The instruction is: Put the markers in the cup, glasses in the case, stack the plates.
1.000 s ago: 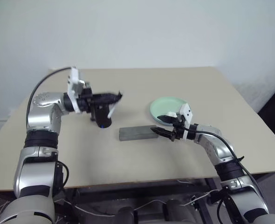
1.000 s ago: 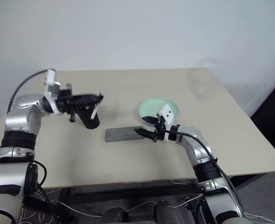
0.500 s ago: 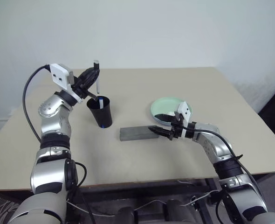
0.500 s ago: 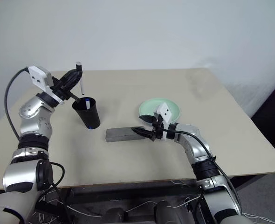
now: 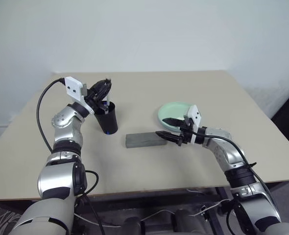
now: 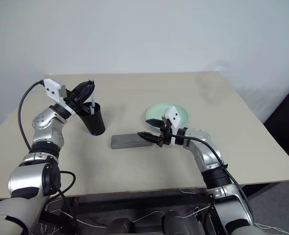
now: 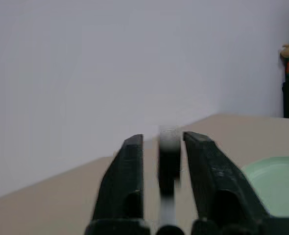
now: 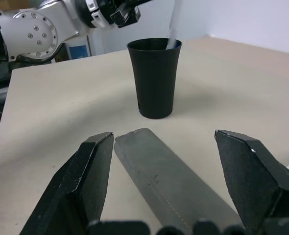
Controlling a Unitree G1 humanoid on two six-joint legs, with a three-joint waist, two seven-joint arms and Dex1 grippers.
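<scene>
Left eye view takes in a broad beige rectangular surface (image 5: 149, 161) set against a pale wall. Largest of the things on it is a mint green round shallow plastic plate (image 5: 176, 111), lying right of centre; whether a second plate sits under it cannot be told. Just in front of the plate and toward the middle lies the grey rectangular hard-shell case (image 5: 143, 140), lid down, flat on the surface. Left of the case, a little apart from it, stands the black tapered plastic cup (image 5: 107, 117), upright, with a blue patch showing at its foot. A thin white marker (image 6: 92, 102) stands in the cup, its upper end rising above the rim. The left claw (image 5: 104, 90) hangs right over the cup's mouth; in the left wrist view its two black fingers (image 7: 127, 181) stand a little apart with the marker's blurred dark end between them, and it cannot be told whether they touch it. The right claw (image 5: 167, 128) reaches level toward the left, over the case's right end and in front of the plate; in the right wrist view its fingers (image 8: 88, 181) are spread wide to either side of the case, holding nothing, with the cup standing beyond.
</scene>
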